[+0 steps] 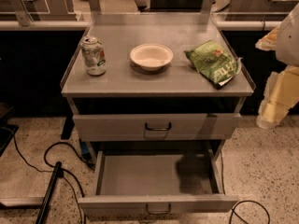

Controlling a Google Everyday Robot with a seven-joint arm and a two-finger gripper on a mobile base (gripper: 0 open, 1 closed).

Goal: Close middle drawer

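The middle drawer [159, 203] is pulled far out toward me, below a shut drawer front [156, 126]. It is wide and shallow, with a low grey front panel, a small dark loop handle [158, 210] at the centre and a bare flat grey floor [140, 174]. Nothing lies in it. My gripper [275, 101] and the pale arm are at the right edge of the view, beside the cabinet's right side. It is above and to the right of the open drawer, apart from it.
The grey cabinet top [117, 80] holds a drink can [94, 55] at left, a white bowl [151, 56] in the middle and a green chip bag [213, 62] at right. Black cables [60, 171] lie on the speckled floor at left and another at lower right [247, 211].
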